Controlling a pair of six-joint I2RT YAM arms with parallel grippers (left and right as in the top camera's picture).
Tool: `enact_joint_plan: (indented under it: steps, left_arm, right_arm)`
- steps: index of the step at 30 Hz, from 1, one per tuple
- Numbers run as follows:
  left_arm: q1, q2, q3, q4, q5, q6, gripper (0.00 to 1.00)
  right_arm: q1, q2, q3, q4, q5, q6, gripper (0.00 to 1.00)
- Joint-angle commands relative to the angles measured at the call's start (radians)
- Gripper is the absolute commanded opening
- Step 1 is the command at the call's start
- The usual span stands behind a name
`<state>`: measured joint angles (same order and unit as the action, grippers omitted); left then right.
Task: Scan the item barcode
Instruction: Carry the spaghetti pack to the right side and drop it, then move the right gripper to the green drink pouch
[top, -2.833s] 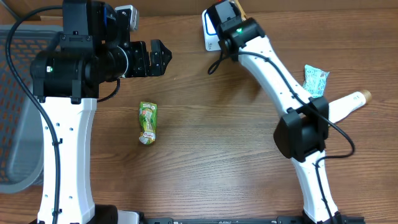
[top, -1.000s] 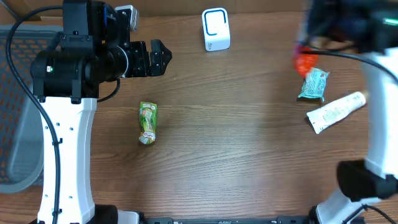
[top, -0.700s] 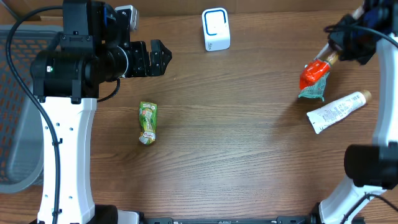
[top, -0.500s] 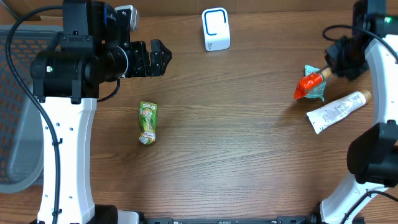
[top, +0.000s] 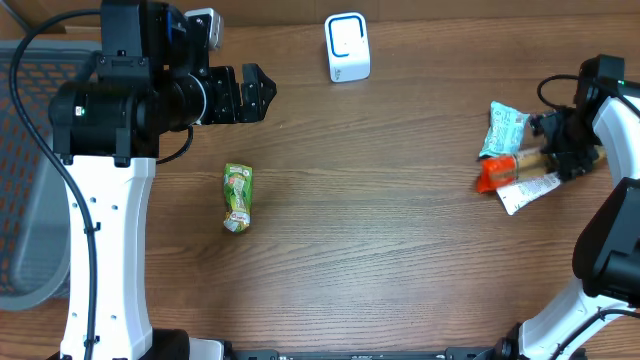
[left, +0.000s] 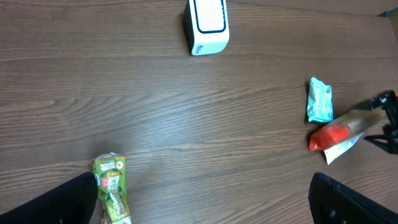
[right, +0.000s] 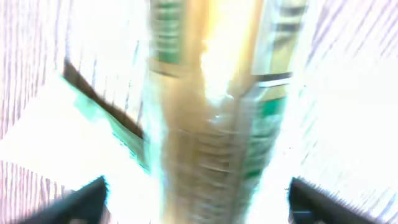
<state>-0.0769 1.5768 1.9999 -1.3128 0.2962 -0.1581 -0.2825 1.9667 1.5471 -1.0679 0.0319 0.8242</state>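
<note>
The white barcode scanner (top: 347, 47) stands at the table's far edge, also in the left wrist view (left: 208, 26). A red-and-tan pouch (top: 500, 171) lies at the right, across a white tube (top: 538, 187) and just below a teal packet (top: 505, 130). My right gripper (top: 565, 148) is at the pouch's tan end and open; in the right wrist view the blurred pouch (right: 211, 124) lies between the wide-apart fingers (right: 81, 202) with a gap on each side. My left gripper (top: 255, 92) hangs open and empty over the table's left half, above a green pouch (top: 238, 197).
A grey mesh basket (top: 25, 180) sits at the left edge. In the left wrist view the green pouch (left: 111, 190) lies by the left finger, the teal packet (left: 321, 101) and red pouch (left: 339, 132) far right.
My right arm swung the red pouch from the scanner to the right side, lowered it by the teal packet and opened; the pouch now lies on the white tube. Left arm unmoved.
</note>
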Motion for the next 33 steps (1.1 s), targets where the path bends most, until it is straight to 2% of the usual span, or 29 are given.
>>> enact_joint_plan:
  steps: [1,8,15,24,33]
  left_arm:
    - [0.004,0.011,0.005,0.003,0.003,0.001,1.00]
    - [0.005,0.011,0.005,0.003,0.003,0.001,1.00]
    - [0.004,0.011,0.005,0.003,0.003,0.001,1.00]
    - [0.004,0.011,0.005,0.003,0.003,0.001,1.00]
    - [0.004,0.011,0.005,0.003,0.003,0.001,1.00]
  right_arm:
    - [0.000,-0.039,0.051,-0.016,-0.042,-0.170,1.00]
    - [0.011,-0.108,0.188,-0.135,-0.185,-0.333,1.00]
    - [0.106,-0.213,0.262,-0.217,-0.301,-0.463,1.00]
    - [0.421,-0.170,0.239,-0.166,-0.329,-0.462,1.00]
    - [0.752,-0.055,0.239,-0.013,-0.322,-0.458,1.00]
